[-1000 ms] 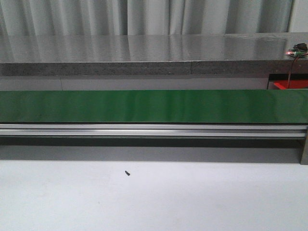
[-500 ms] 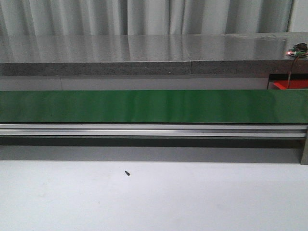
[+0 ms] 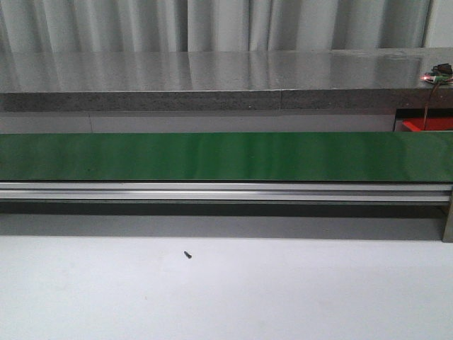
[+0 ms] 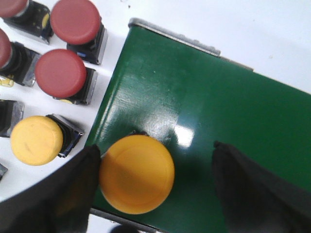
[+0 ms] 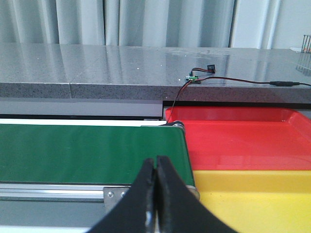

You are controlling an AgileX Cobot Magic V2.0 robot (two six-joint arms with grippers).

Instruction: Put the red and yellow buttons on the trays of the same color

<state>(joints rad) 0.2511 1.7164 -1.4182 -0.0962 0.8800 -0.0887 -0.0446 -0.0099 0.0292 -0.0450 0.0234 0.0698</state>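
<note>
left hand (image 4: 155,194) is spread wide around the round yellow push button (image 4: 136,180) on the green belt (image 4: 233,126), button hugging the 9 o'clock finger; right hand (image 5: 155,194) pinched together by the trays

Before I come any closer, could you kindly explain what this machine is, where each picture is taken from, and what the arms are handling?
It is a two-armed robot sorting push buttons by colour. The front view looks forward over a white table to a long green conveyor belt; no arm shows there, only a small dark speck on the table.

The left wrist view looks down from the left arm. The left gripper is open over the belt's end, its dark fingers on either side of a yellow button standing on the belt. Beside the belt wait more red buttons and another yellow one.

The right wrist view shows the right gripper shut and empty, facing the belt's other end, where a red tray and a yellow tray sit.
</note>
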